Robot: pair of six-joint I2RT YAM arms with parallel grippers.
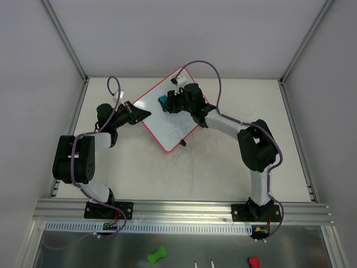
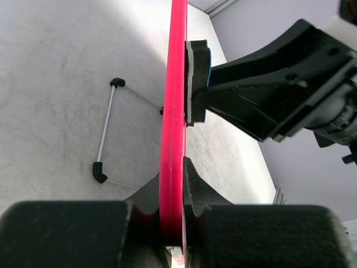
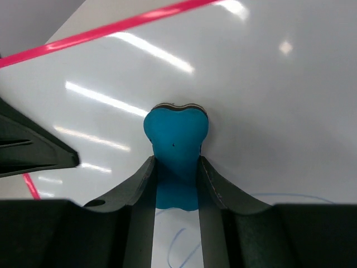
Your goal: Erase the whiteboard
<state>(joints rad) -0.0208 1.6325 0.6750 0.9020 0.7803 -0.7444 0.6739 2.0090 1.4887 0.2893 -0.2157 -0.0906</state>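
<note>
A pale, speckled table [image 1: 223, 167] enclosed by plain grey-white walls and bordered at its near edge by an aluminium rail is seen from above. At the left, the left gripper [image 1: 142, 114] is closed on the left edge of the large glossy whiteboard with the thin pink-red frame [image 1: 159, 127]; in its wrist view the frame is seen pinched between the two dark pads. The board is set diagonally at the middle of the far half of the table; it is lifted off the surface. A thin white rod with black end caps [image 2: 106, 134] is visible on the table beside it. Further right, the small blue bone-shaped eraser [image 1: 163, 100] is clamped by its waist in the right gripper [image 1: 169, 103], the felt face pressed flat against the white surface near the upper left part of the board. Blue scribbles [image 1: 178, 125] are seen nearer the right arm's side, so wiping is judged to be under way and unfinished. For the stroke to be done well, the eraser should be kept flat and under steady pressure, drawn across the marks in overlapping passes, while the frame is held firmly so the board is not pushed aside.
</note>
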